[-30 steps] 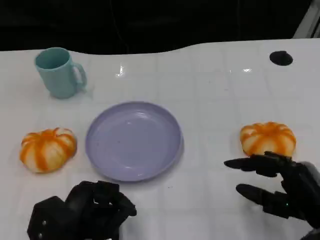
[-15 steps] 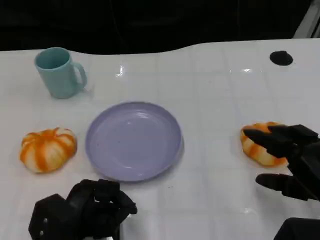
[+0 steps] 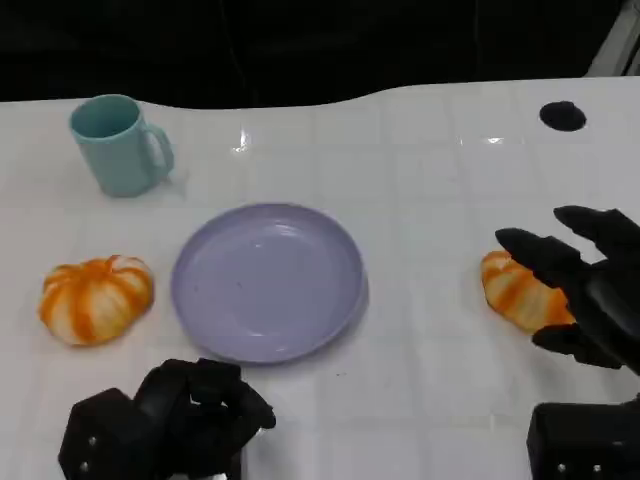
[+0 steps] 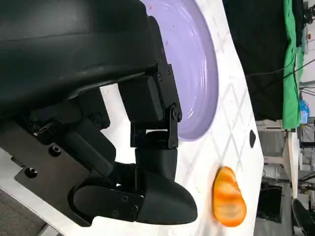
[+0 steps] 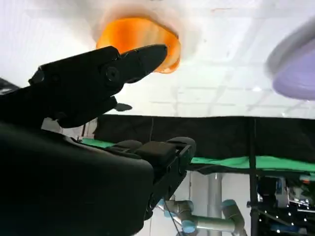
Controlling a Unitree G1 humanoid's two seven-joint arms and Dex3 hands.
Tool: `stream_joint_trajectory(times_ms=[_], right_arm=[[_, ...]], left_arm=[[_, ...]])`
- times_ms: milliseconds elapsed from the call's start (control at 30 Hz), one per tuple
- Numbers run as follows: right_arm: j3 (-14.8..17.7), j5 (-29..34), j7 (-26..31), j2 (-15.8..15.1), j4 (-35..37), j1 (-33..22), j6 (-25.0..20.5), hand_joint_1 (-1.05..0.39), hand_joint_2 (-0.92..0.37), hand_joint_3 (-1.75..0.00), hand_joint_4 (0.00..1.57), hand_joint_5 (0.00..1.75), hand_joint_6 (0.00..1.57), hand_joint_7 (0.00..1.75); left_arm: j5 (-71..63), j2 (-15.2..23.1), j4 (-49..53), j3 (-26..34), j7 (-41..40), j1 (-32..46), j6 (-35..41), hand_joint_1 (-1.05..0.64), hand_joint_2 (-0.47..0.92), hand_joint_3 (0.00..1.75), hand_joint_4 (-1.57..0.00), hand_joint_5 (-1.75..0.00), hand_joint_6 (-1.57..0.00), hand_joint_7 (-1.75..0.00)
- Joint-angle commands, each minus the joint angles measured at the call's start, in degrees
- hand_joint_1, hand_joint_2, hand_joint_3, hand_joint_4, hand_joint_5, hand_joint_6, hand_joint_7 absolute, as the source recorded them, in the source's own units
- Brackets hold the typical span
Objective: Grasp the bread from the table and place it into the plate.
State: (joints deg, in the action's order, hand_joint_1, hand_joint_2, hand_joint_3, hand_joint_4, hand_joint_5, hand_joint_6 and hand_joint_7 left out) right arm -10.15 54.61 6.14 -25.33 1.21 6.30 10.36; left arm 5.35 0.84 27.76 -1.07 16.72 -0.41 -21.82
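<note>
A lavender plate [image 3: 265, 280] lies mid-table. Two orange-and-white striped breads sit on the table, one left of the plate [image 3: 95, 298] and one to its right [image 3: 520, 292]. My right hand [image 3: 580, 290] hovers over the right bread with its fingers spread, covering the bread's right half and holding nothing. In the right wrist view a fingertip [image 5: 147, 54] reaches just over this bread [image 5: 138, 34]. My left hand [image 3: 170, 420] rests near the table's front edge with its fingers curled in, holding nothing. The left wrist view shows the plate [image 4: 197, 64] and the right bread [image 4: 229, 196] beyond it.
A light teal mug [image 3: 118, 145] stands at the back left. A small black round mark [image 3: 562, 116] sits at the back right. The table's far edge meets a dark background. Bare white table lies between the plate and the right bread.
My right hand has moved forward from the table's front, up and over the right bread, now covering part of it. The left hand, plate, mug and left bread have not moved.
</note>
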Motion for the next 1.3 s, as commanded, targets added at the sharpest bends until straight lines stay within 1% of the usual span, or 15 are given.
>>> stream_joint_trajectory(times_ms=[33, 300, 400, 567, 733, 967, 1167, 1267, 1300], right_arm=[[-1.55, 1.13, -1.14, -1.26, 1.66, 2.16, -2.54, -0.31, -0.76, 0.00, 0.00, 0.45, 0.36, 0.01], [-5.33, 1.18, -1.84, -1.39, 7.90, 6.19, -4.57, -0.27, -0.73, 0.00, 0.01, 0.46, 0.36, 0.00], [-6.58, 0.82, -1.91, -1.51, 10.36, 7.59, -4.58, -0.26, -0.73, 0.00, 0.02, 0.44, 0.35, 0.00], [-8.65, 0.62, -0.73, -1.37, 15.42, 10.25, -4.29, -0.26, -0.73, 0.00, 0.09, 0.36, 0.36, 0.00], [-10.30, 0.09, 0.22, -0.79, 20.84, 13.50, -4.24, -0.24, -0.73, 0.00, 0.10, 0.31, 0.35, 0.00], [-12.55, -0.14, 0.58, -0.30, 26.75, 17.76, -4.77, -0.28, -0.75, -0.01, 0.11, 0.26, 0.33, 0.00], [-14.17, -0.74, 1.43, 0.17, 32.10, 21.08, -4.34, -0.30, -0.77, -0.01, 0.13, 0.21, 0.31, 0.00], [-14.90, -1.20, 2.49, 0.52, 34.97, 22.55, -3.39, -0.29, -0.78, -0.01, 0.18, 0.19, 0.34, 0.01], [-15.24, -1.28, 2.64, 0.63, 35.97, 23.08, -3.21, -0.28, -0.79, -0.01, 0.23, 0.16, 0.36, 0.01]], left_arm=[[-0.38, 0.48, 0.17, 0.33, -0.37, 0.37, -1.15, -1.05, 0.57, 0.62, -1.57, -1.18, -1.47, -0.63], [-0.20, 0.30, -0.65, 0.36, -0.51, 0.62, -0.22, -1.05, 0.56, 0.62, -1.57, -1.18, -1.47, -0.64], [-0.28, 0.30, -0.90, 0.33, -0.56, 0.75, -0.09, -1.05, 0.56, 0.62, -1.57, -1.18, -1.47, -0.64], [-0.13, 0.28, -1.24, 0.33, -0.37, 1.07, -0.04, -1.05, 0.55, 0.63, -1.57, -1.18, -1.47, -0.64], [-0.15, 0.26, -1.86, 0.35, -0.52, 1.43, 0.27, -1.05, 0.55, 0.64, -1.57, -1.18, -1.46, -0.64], [-0.10, 0.21, -2.25, 0.38, -0.56, 1.64, 0.57, -1.05, 0.54, 0.65, -1.57, -1.19, -1.47, -0.65], [-0.27, 0.29, -2.73, 0.30, -0.63, 1.92, 0.69, -1.05, 0.53, 0.66, -1.57, -1.19, -1.47, -0.65], [-0.39, 0.33, -2.88, 0.25, -0.66, 2.01, 0.79, -1.05, 0.53, 0.67, -1.57, -1.19, -1.47, -0.65], [-0.53, 0.35, -3.03, 0.21, -0.79, 2.06, 0.91, -1.05, 0.54, 0.67, -1.57, -1.19, -1.47, -0.65]])
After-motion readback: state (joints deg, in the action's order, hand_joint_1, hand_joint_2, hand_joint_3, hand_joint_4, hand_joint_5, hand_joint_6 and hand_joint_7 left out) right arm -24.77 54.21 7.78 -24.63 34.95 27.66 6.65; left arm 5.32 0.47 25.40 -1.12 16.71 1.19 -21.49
